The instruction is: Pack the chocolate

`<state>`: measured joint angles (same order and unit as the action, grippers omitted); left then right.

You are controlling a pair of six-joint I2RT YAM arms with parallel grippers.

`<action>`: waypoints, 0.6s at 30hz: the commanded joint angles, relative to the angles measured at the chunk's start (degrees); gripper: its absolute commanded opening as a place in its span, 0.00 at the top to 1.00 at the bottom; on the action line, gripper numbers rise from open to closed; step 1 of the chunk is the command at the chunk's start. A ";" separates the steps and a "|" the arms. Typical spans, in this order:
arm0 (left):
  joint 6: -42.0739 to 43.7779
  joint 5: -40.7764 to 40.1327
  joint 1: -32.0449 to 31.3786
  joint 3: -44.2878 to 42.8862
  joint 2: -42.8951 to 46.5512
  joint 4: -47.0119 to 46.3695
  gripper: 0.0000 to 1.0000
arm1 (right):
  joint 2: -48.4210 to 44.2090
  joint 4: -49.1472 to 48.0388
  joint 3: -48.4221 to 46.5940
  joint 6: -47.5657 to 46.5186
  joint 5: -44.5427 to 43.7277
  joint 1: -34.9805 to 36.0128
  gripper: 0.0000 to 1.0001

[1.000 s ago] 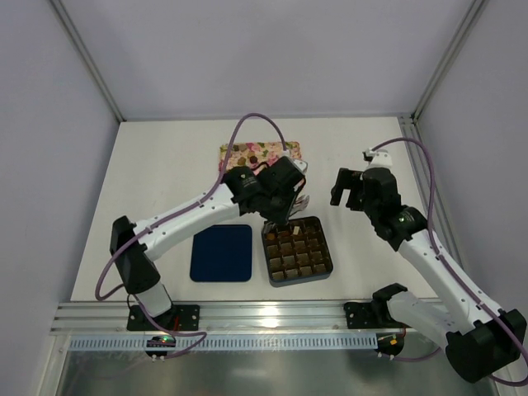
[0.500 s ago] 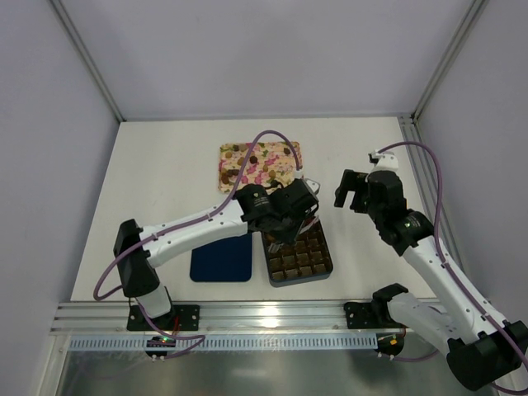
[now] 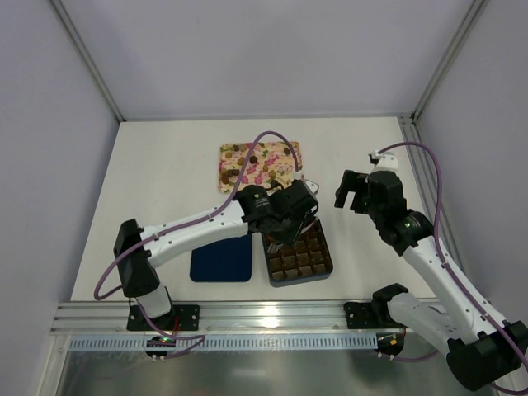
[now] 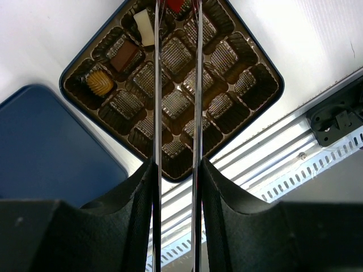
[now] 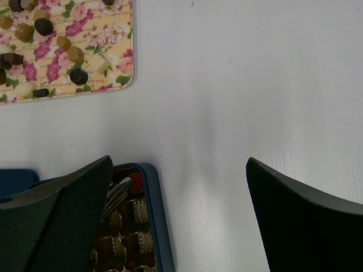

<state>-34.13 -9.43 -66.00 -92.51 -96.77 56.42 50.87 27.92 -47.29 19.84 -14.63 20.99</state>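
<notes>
My left gripper point(image 3: 300, 216) point(image 4: 177, 164) is partly open around thin metal tongs point(image 4: 197, 85) and hangs over the far end of the dark gridded box point(image 3: 328, 257). The tong tips sit at a red chocolate point(image 4: 174, 4) in a far corner cell. That piece also shows in the right wrist view point(image 5: 135, 186). Most cells look empty. Nearby cells hold a whitish piece point(image 4: 144, 27), a brown one point(image 4: 125, 54) and a tan one point(image 4: 99, 82). Several loose chocolates point(image 5: 78, 75) lie on the floral tray point(image 3: 280, 150). My right gripper point(image 3: 351, 191) point(image 5: 178, 161) is open and empty, above bare table right of the box.
A dark blue lid point(image 3: 221, 257) point(image 4: 45, 153) lies flat just left of the box. The aluminium rail point(image 3: 247, 318) runs along the near table edge. White walls and frame posts enclose the table on three sides.
My left gripper moved with the tongs from near the floral tray to over the box's far end, then held almost still. My right arm shifted slightly.
</notes>
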 commanded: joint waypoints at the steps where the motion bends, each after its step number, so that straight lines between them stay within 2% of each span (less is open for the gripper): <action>1: -0.50 -1.03 -0.19 -0.04 0.62 -1.49 0.64 | -0.60 -1.12 -0.09 0.20 -0.22 -0.25 0.00; 7: -0.24 -1.20 -0.27 -0.48 0.80 -1.41 0.61 | -0.69 -1.21 0.09 0.20 -0.13 -0.25 0.00; 11: 0.90 -4.27 -0.19 -3.01 2.11 -1.14 0.60 | -0.60 -1.47 -0.08 0.20 0.13 -0.43 0.00; 14: 2.30 -5.07 2.00 -5.91 2.29 -0.09 0.60 | -0.16 -1.91 -0.09 0.12 0.39 -0.43 0.00; 18: 4.59 -5.33 8.40 -8.90 0.80 0.97 0.58 | 1.07 -2.61 -0.26 -0.15 1.18 -0.60 0.00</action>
<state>-32.14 -12.10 -62.39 -97.03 -96.77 57.45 51.20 27.66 -47.22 19.84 -14.15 20.75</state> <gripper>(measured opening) 0.416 0.996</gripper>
